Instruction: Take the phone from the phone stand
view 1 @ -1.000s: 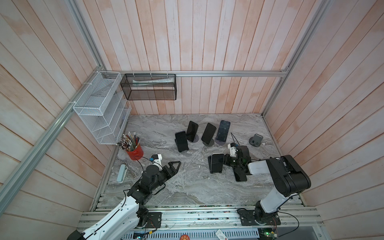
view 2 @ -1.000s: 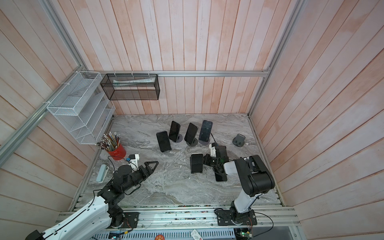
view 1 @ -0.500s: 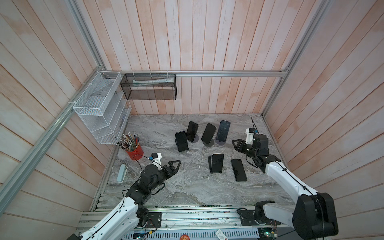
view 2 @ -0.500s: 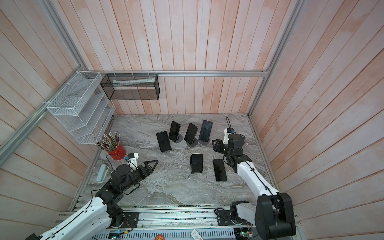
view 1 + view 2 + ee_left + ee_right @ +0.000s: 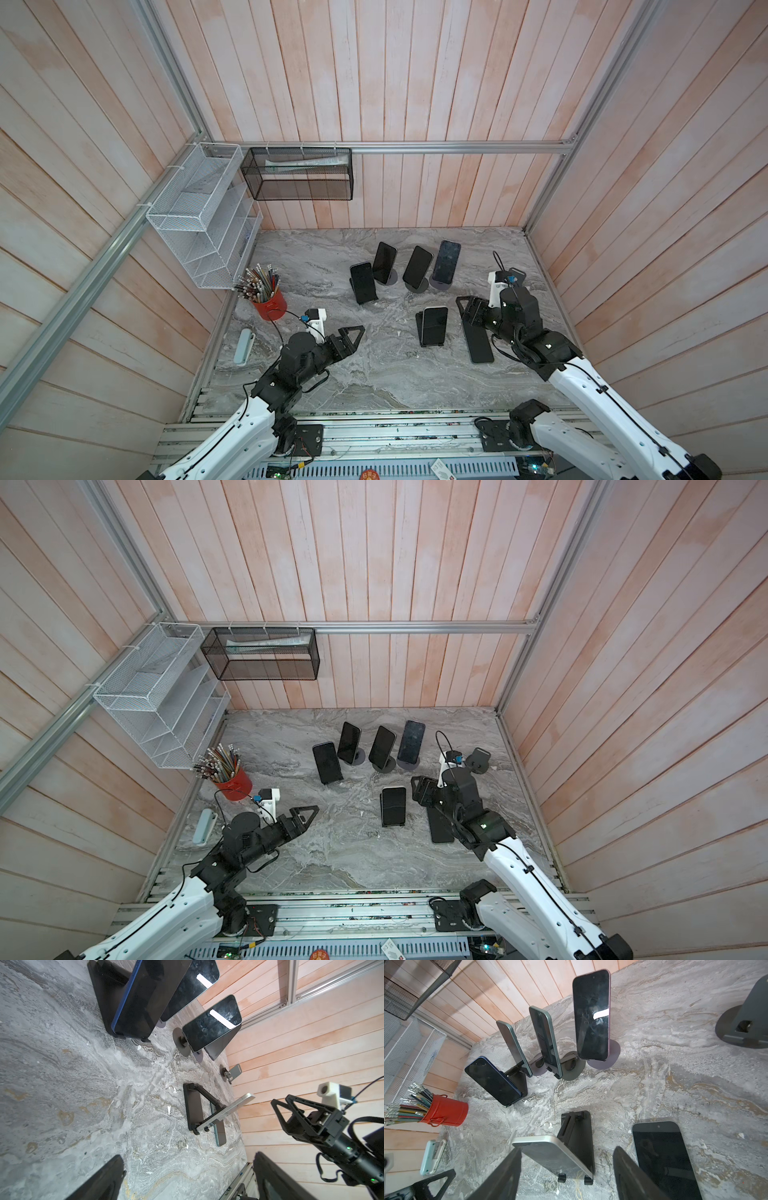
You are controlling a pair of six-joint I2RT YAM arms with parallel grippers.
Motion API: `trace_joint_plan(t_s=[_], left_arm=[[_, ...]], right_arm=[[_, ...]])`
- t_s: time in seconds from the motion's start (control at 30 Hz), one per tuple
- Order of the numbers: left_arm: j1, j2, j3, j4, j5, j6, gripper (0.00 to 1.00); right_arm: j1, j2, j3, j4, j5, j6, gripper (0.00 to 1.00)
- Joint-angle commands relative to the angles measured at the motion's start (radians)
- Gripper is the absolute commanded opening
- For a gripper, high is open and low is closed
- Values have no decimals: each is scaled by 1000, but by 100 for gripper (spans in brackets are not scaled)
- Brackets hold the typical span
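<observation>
Right gripper [image 5: 467, 313] has swung its jaws apart and let go: the dark phone [image 5: 480, 347] now lies flat on the marble table [image 5: 374, 382], lower right of centre in a top view, clear of the empty round stand [image 5: 478, 760]. I judge that removal done. Left gripper [image 5: 349, 336] hangs wide open, empty.

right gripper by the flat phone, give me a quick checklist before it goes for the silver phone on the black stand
1. right gripper open and empty: ok, fingers apart, nothing held.
2. flat phone lying on the table, not held: ok.
3. silver phone seated on its black stand: ok.
4. gap between silver phone and flat phone: ok, apart.
5. left gripper open, clear of the phones: ok.
6. fingers lined up with the silver phone's edges: cannot tell.
</observation>
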Motion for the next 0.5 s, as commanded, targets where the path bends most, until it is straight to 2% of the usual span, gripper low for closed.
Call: trace_joint_plan(t_s=[0.0, 0.1, 0.33, 0.43, 0.47], left_arm=[[-1, 25, 36, 1, 12, 41, 99], [-2, 48, 31, 8, 19, 17, 98], [-2, 4, -13, -2, 14, -21, 98], [-2, -20, -13, -25, 4, -20, 98], [-2, -24, -11, -33, 1, -16, 98]], right_arm=[[171, 48, 65, -30, 252, 58, 78], [260, 120, 130, -42, 346, 37, 83], [271, 253, 235, -42, 280, -27, 92], [273, 306, 248, -84, 330, -5, 94], [276, 316, 246, -91, 348, 8, 97]])
